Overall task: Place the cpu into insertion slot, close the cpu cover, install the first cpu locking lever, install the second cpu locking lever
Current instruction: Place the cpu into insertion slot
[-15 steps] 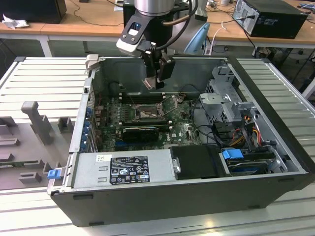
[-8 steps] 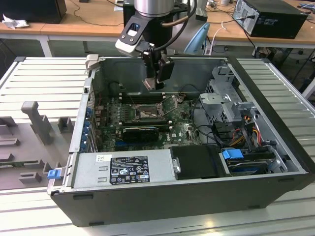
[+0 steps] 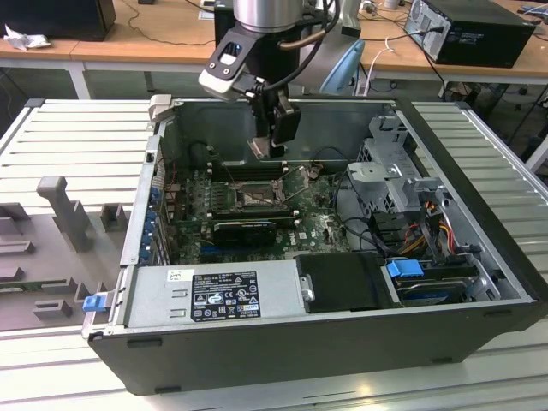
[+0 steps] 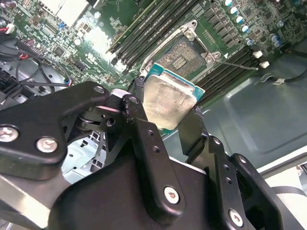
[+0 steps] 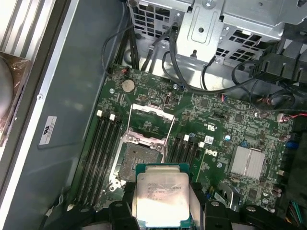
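Now we hold the cpu (image 4: 168, 100) clenched by two opposite edges between the fingers (image 4: 136, 112) of the gripper (image 4: 165, 114). Its metal face is turned up to both wrist views. It hangs above the insertion slot (image 4: 183, 53), clear of it and, as we judge it, not yet centred over it, inside the open computer case (image 3: 479, 205).

The slot lies bare. The cpu cover (image 5: 148, 120) stands swung back at the slot's edge farthest from the chip, so nothing is seated yet.

To do this step well, we think the chip must stay level, with its sides squared to the slot's silvery rim. It should come straight down rather than slide across the contacts, and the grip should ease off only once it sits flat.

Room is tight at the slot's edges:
- Long black memory slots (image 5: 103, 143) run just beside the slot on two sides.
- The raised cover guards a third side.
- A thin locking lever (image 4: 237, 63) juts out near the slot.
- Dark cables (image 5: 192, 86) loop beyond the cover, toward the drive cage (image 3: 385, 171).
- The case's grey wall (image 5: 72, 96) rises past the memory slots.

The free path is from directly above the slot, where the exterior view shows open air under the fingers.
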